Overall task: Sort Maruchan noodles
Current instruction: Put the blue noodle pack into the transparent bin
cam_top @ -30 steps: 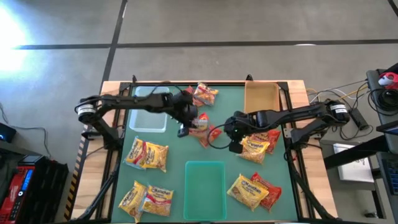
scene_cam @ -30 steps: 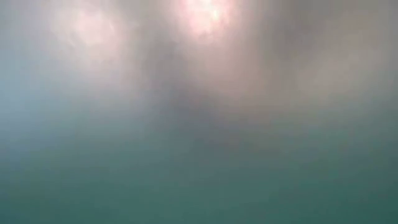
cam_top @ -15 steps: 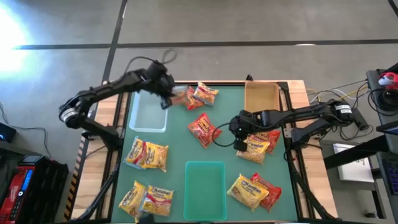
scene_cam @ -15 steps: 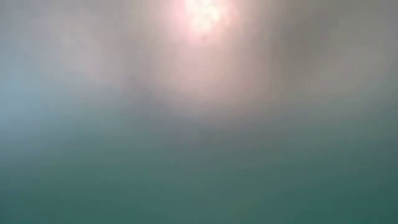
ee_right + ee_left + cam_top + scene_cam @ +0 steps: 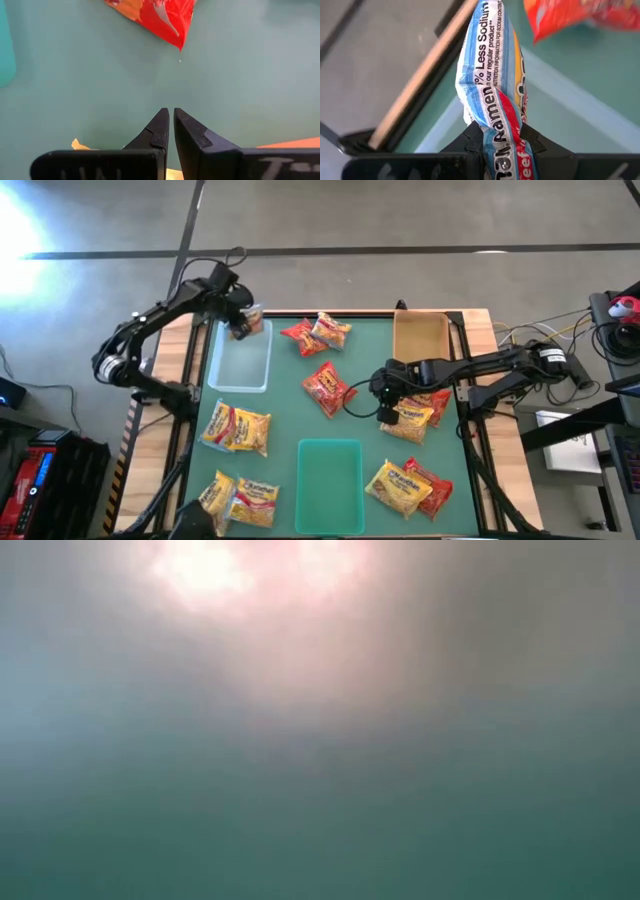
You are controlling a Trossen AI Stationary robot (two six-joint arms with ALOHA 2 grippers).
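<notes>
Three shallow trays sit on the green table (image 5: 290, 430): a clear tray (image 5: 240, 360) at the far left, a tan tray (image 5: 420, 335) at the far right, and a green tray (image 5: 330, 470) at the near middle. None of them has a packet lying in it.

About a dozen noodle packets show, each flat, square and crinkly. A yellow pair (image 5: 238, 428) lies left of the green tray, with two more yellow packets (image 5: 236, 498) at the near left corner. Two red-and-orange packets (image 5: 318, 334) lie together at the far middle, and a single red packet (image 5: 326, 387) lies alone in the centre. Right of centre, a yellow packet (image 5: 410, 418) overlaps a red one under the right arm. At the near right, another yellow packet (image 5: 395, 485) covers part of a red packet (image 5: 432, 492).

One last packet (image 5: 492, 95) is white and light blue with a red band and the words "Less Sodium". It hangs in the left gripper (image 5: 240, 325), pinched tight at one end between the fingers (image 5: 470, 142), over the far edge of the clear tray.

The right gripper (image 5: 170, 120) hovers low over bare table between the centre red packet and the yellow one, its fingers pressed together on nothing.

The low view is a blur.
</notes>
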